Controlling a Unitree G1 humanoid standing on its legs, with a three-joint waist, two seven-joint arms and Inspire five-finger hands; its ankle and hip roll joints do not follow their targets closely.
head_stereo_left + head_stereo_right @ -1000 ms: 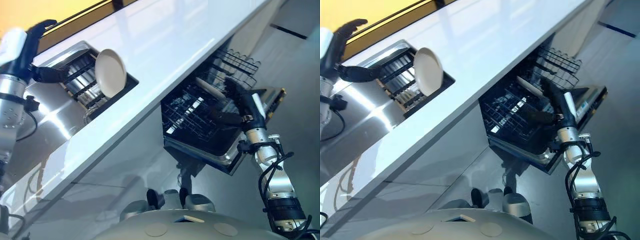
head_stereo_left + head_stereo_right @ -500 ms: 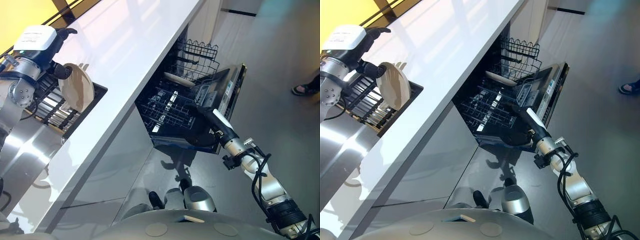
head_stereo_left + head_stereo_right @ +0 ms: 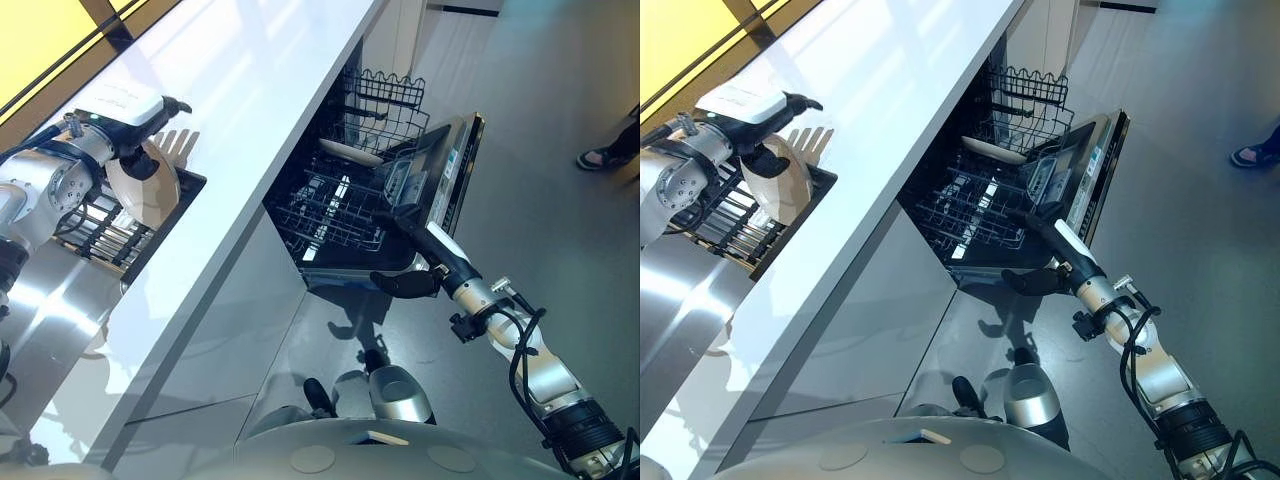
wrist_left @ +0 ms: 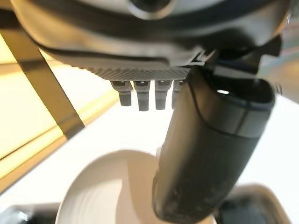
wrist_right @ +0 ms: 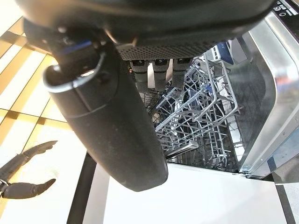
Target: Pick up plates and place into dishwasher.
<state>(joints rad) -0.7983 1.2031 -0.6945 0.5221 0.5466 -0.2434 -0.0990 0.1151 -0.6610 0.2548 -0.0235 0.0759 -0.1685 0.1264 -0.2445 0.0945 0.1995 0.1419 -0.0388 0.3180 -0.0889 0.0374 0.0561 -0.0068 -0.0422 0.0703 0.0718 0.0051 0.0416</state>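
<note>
One cream plate (image 3: 150, 190) stands in the sink rack (image 3: 95, 225), the left hand (image 3: 140, 135) open at its rim. A second plate (image 3: 350, 152) lies in the dishwasher (image 3: 340, 200). The right hand (image 3: 405, 255) hangs spread and empty beside its door (image 3: 450, 180).

Head stereo pair: high, looking down, sharing the long glossy white counter (image 3: 270, 90) and open black wire-racked dishwasher (image 3: 345, 205); wrist cameras: very close, facing along each robot hand.
</note>
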